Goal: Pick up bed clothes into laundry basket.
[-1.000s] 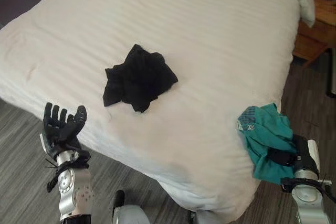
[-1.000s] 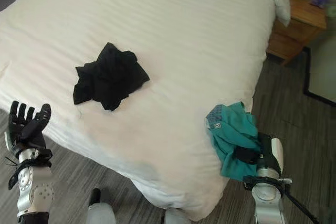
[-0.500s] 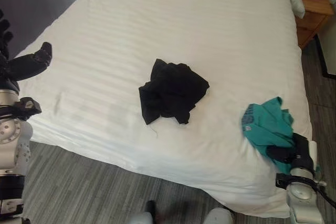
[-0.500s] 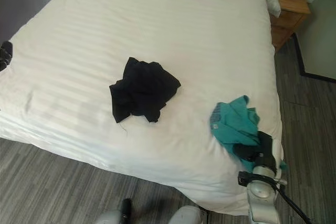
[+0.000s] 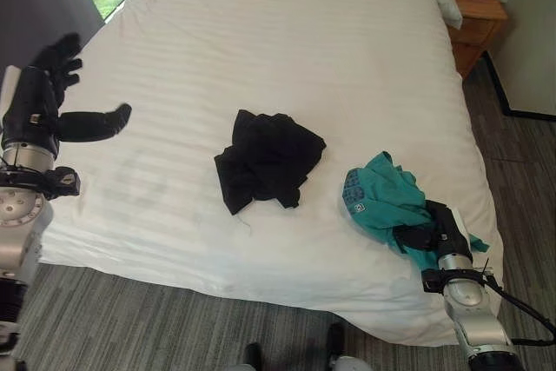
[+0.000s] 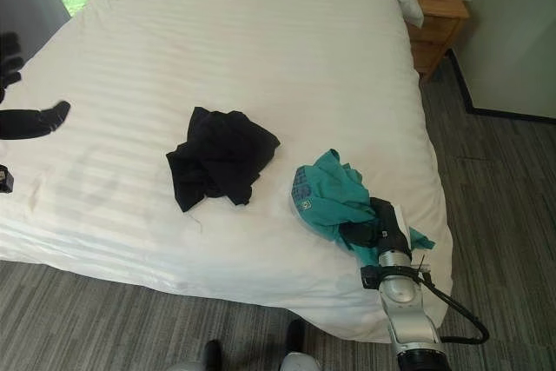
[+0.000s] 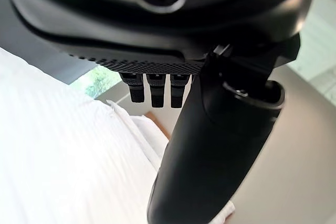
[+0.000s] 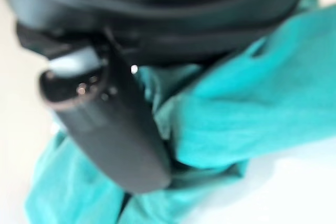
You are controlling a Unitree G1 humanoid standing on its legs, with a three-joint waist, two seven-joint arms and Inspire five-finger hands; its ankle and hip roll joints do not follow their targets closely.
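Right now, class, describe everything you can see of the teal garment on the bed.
The teal garment is a soft, crumpled piece of cloth, bunched in folds, with a darker patterned band along one edge. It lies near the bed's lower right corner, on top of the white cover. The right hand is curled into its lower part, pinching the cloth, as the right wrist view also shows. It lies apart from the black garment, which rests further toward the middle of the bed.

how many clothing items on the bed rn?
2. A black garment lies mid-bed, untouched. A teal garment sits at the bed's right edge, gripped by the right hand. No others visible.
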